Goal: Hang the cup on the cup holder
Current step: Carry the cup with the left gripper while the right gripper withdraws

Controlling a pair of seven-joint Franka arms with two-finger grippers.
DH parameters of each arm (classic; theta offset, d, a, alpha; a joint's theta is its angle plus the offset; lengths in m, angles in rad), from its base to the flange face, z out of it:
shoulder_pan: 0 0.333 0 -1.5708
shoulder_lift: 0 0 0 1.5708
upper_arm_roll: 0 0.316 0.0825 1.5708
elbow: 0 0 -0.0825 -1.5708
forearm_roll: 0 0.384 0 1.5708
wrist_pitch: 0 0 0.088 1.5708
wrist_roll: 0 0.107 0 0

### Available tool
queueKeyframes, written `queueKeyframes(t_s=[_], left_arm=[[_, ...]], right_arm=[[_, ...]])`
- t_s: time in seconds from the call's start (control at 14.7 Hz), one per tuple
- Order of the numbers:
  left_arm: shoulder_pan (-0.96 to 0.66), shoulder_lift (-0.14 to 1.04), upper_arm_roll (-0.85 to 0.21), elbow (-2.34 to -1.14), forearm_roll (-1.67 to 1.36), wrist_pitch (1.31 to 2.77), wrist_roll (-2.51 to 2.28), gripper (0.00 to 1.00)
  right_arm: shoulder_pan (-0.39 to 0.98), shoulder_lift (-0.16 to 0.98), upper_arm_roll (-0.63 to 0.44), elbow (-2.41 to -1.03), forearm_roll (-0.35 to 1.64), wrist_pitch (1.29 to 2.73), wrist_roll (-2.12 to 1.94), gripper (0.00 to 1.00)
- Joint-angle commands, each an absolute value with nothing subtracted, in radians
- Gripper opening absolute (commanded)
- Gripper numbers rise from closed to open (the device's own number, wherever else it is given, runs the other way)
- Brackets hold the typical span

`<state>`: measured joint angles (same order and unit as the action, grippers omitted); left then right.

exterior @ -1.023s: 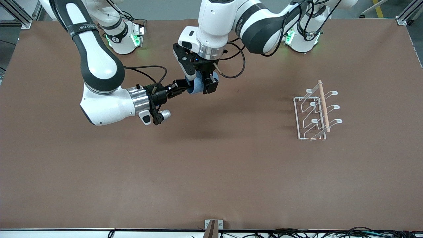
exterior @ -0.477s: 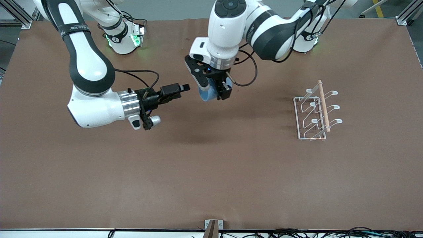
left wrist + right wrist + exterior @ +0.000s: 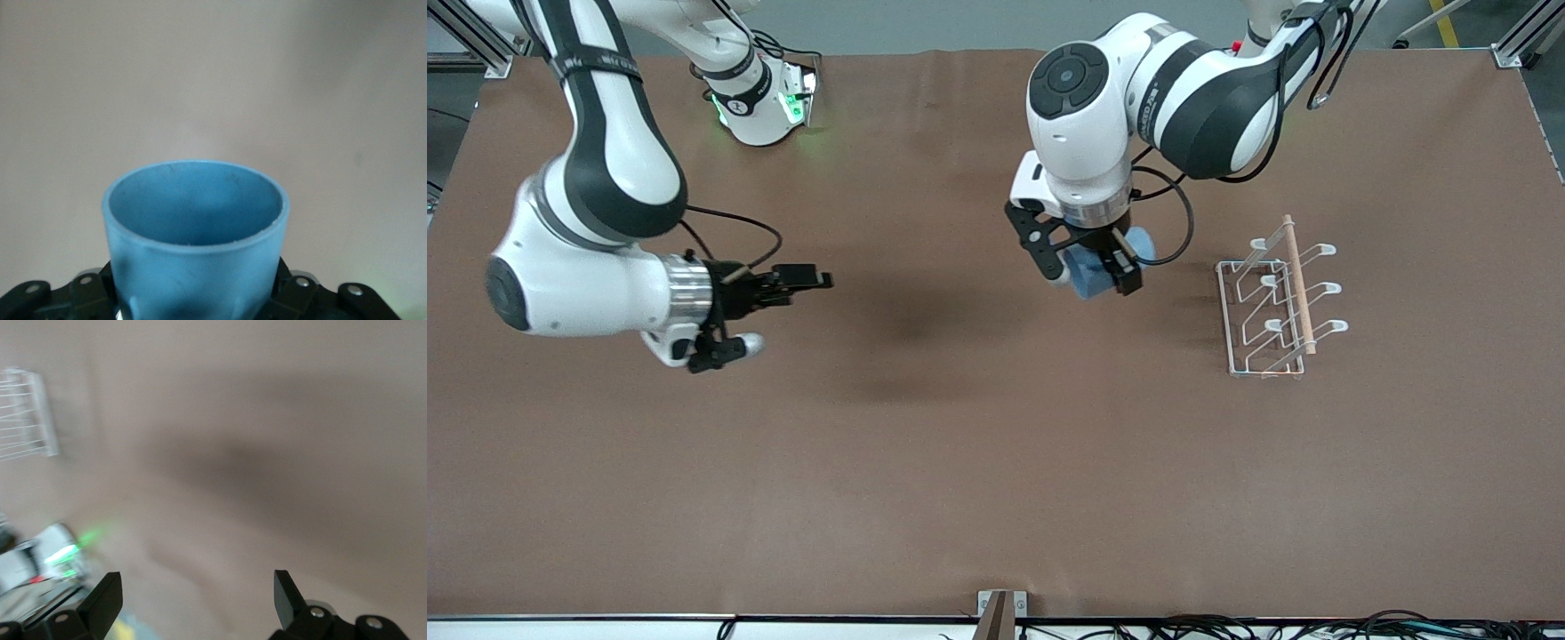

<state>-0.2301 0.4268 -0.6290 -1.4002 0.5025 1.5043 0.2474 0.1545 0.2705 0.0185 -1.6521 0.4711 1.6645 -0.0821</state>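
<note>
- Right gripper (image 3: 818, 281): at the right arm's end of the tabletop (image 3: 996, 498), up in the air over bare brown surface; fingers spread wide apart, nothing between them, as the right wrist view confirms (image 3: 193, 600). Well apart from the cup. This arm is drawing back from the cup.
- Shadow patch: a dark smear on the tabletop between the two grippers, nothing lying in it.
- Left gripper (image 3: 1089, 271): over the middle of the tabletop, pointing down, clamped on the cup.
- Cup (image 3: 1083, 281): light blue, handleless, held aloft in the left gripper, clear of the surface. In the left wrist view its open mouth (image 3: 195, 200) faces away from the wrist, the interior empty, with the gripper body at its base. It hangs near the cup holder but does not touch it.
- Cup holder (image 3: 1276, 302): white wire rack with upturned looped prongs and a light wooden rod along the top, standing toward the left arm's end of the tabletop. All prongs visible are bare.
- Progress, as judged: the cup is lifted and in the left gripper's sole charge. Left to do: carry it over the holder, turn the mouth onto a prong, lower it, release.
</note>
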Motion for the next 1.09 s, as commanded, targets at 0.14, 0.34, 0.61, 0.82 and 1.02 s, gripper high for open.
queueKeyframes(t_s=[0.14,0.34,0.61,0.82,1.02], left_arm=[[-0.201,0.41,-0.632,-1.446,0.729,1.252,0.29,0.57],[-0.175,0.411,-0.632,-1.575,0.915,1.241,0.295,0.57],[-0.152,0.411,-0.632,-1.744,1.077,1.241,0.295,0.53],[-0.141,0.413,-0.632,-1.796,1.135,1.241,0.323,0.53],[-0.097,0.425,-0.632,-1.812,1.175,1.244,0.44,0.53]], right_arm=[[0.085,0.181,0.006,-1.567,0.175,1.667,-0.037,1.0],[0.02,0.184,0.006,-1.45,0.083,1.643,-0.046,1.0],[-0.047,0.183,0.003,-1.297,0.04,1.504,-0.051,1.0],[-0.052,0.176,0.006,-1.218,0.003,1.424,-0.04,1.0],[-0.057,0.144,0.006,-1.201,0.003,1.379,-0.034,1.0]])
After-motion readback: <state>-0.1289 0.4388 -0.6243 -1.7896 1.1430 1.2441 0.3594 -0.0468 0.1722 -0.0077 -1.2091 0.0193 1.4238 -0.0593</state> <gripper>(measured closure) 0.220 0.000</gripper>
